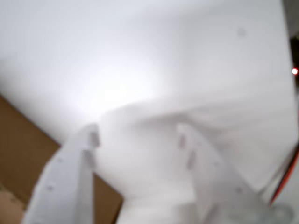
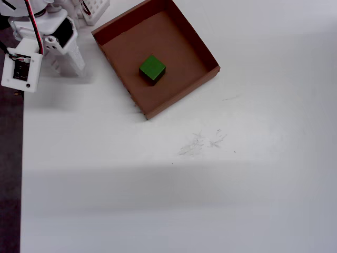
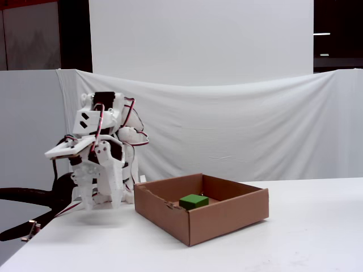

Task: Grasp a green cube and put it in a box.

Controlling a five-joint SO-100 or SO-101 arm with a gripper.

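Note:
The green cube (image 2: 152, 68) lies on the floor of the brown cardboard box (image 2: 181, 31), near its middle; the fixed view shows the cube (image 3: 193, 200) low inside the box (image 3: 227, 218). My white gripper (image 2: 66, 64) hangs folded back near the arm's base, left of the box and apart from it, also seen in the fixed view (image 3: 100, 199). In the blurred wrist view the gripper (image 1: 138, 133) has its two fingers spread with nothing between them, and a brown part of the box (image 1: 21, 154) shows at the lower left.
A white gridded object (image 2: 95, 9) stands at the top edge beside the arm's base. The white table (image 2: 184, 184) ends at its left edge, with dark floor beyond. A white cloth backdrop (image 3: 238, 130) hangs behind the table.

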